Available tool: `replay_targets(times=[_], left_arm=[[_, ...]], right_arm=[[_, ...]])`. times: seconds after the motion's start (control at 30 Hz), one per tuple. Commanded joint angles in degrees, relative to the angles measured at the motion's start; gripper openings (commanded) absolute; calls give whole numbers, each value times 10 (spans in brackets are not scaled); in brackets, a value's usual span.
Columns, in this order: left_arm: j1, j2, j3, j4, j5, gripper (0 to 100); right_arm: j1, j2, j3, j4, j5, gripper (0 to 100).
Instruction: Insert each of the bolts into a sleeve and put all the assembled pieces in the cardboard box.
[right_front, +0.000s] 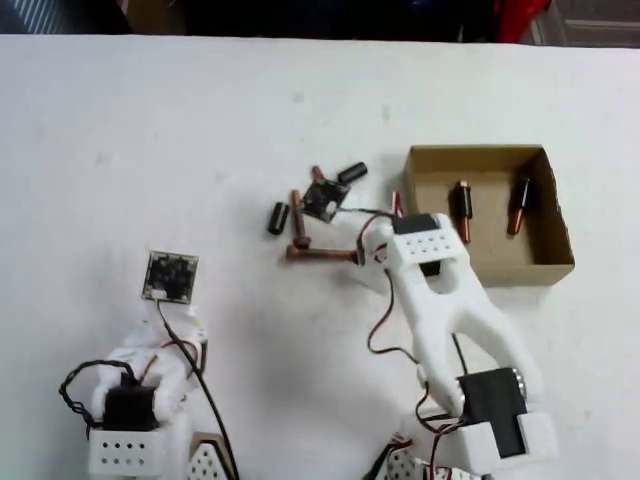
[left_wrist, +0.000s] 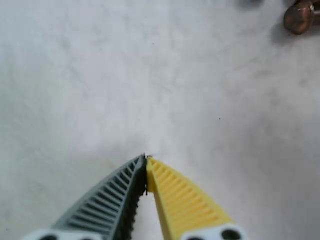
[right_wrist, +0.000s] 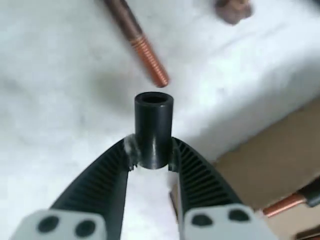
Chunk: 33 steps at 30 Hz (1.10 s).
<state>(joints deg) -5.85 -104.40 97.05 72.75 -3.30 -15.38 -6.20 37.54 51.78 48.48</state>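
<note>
Grasps a black sleeve (right_wrist: 153, 127) in the right end effector (right_wrist: 152, 150), mouth near the threaded tip of a bolt (right_wrist: 137, 42) on the bench (left_wrist: 100, 75) beside the box (right_front: 480, 152) holding two assembled pieces (right_front: 462, 210), with two loose sleeves (right_front: 278, 217) nearby and the left end effector (left_wrist: 146, 165) clenched empty over the bench.

From my console I see one bolt (right_wrist: 136, 42) cut by the right wrist view's edge, a blurred bolt head (right_wrist: 232, 9) beyond, the box (right_wrist: 272, 162) cropped too.
</note>
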Motion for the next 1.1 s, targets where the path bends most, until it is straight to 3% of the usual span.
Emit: replay_targets(times=[0.0,0.13,0.33,0.83,1.07], left_arm=[[7,-2,-1,5,-6,27],[7,-2,-1,5,-6,27],[7,-2,-1,5,-6,27],[7,-2,0,4,-6,27],[7,-2,0,4,-6,27]], right_arm=[[-2,14,-5,4,-54,21],[-3,58,-7,3,-62,34],[-4,58,-7,6,-61,170],[-51,29,-13,3,-60,158],[-37,96,-44,1,-60,80]])
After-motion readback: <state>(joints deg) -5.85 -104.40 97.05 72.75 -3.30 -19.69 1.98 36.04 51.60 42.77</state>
